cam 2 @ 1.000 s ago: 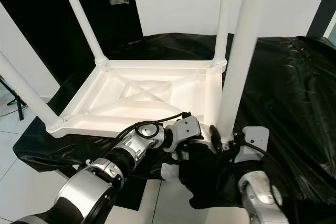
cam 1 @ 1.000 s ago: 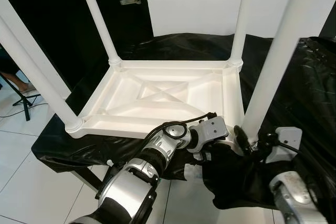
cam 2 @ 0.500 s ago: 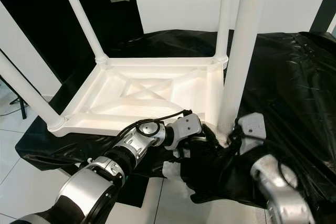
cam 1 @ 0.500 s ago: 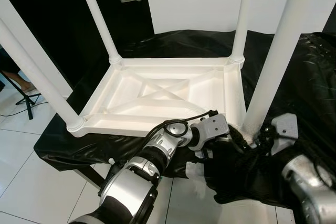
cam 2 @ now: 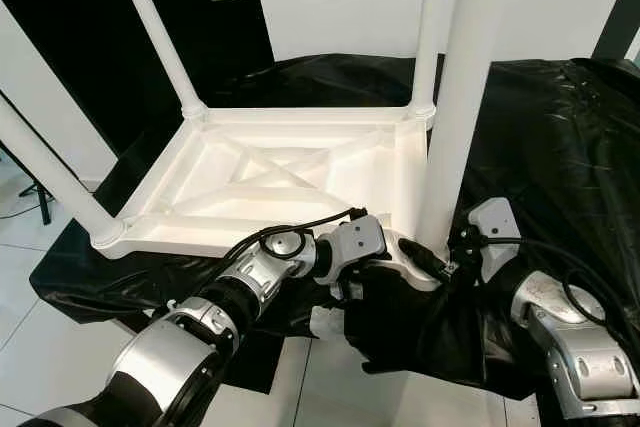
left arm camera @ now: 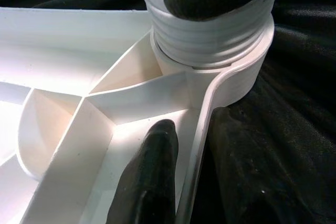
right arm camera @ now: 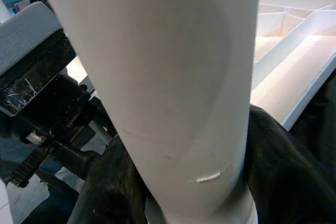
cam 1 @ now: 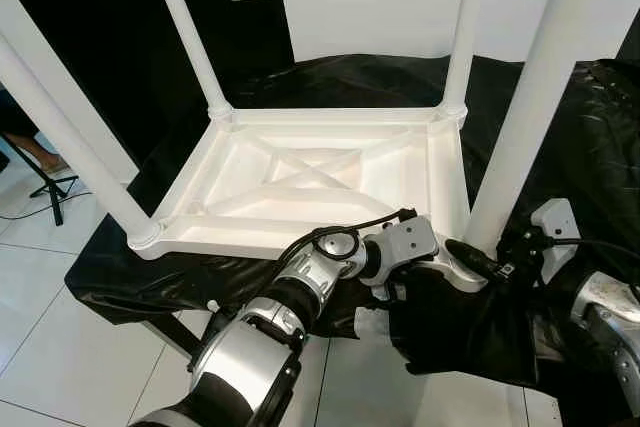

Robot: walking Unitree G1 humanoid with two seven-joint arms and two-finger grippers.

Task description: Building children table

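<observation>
With the upturned white plastic children's table (cam 1: 320, 182) lying on the black-draped desk (cam 1: 600, 147), all four round white legs (cam 1: 525, 117) socketed (seemingly nearly done). Left gripper (left arm camera: 181, 166) jaws pinching the near-right corner rim; right gripper (cam 1: 480, 262) jaws' state unclear, at that leg's base.

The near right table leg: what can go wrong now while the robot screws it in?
1. Threads on the near right leg are exposed above the corner socket; it may be cross-threaded or loose.
2. The left gripper pinches only the thin tabletop rim; the upside-down tabletop could turn.
3. The right gripper sits low, giving little control over the tall leg.
</observation>
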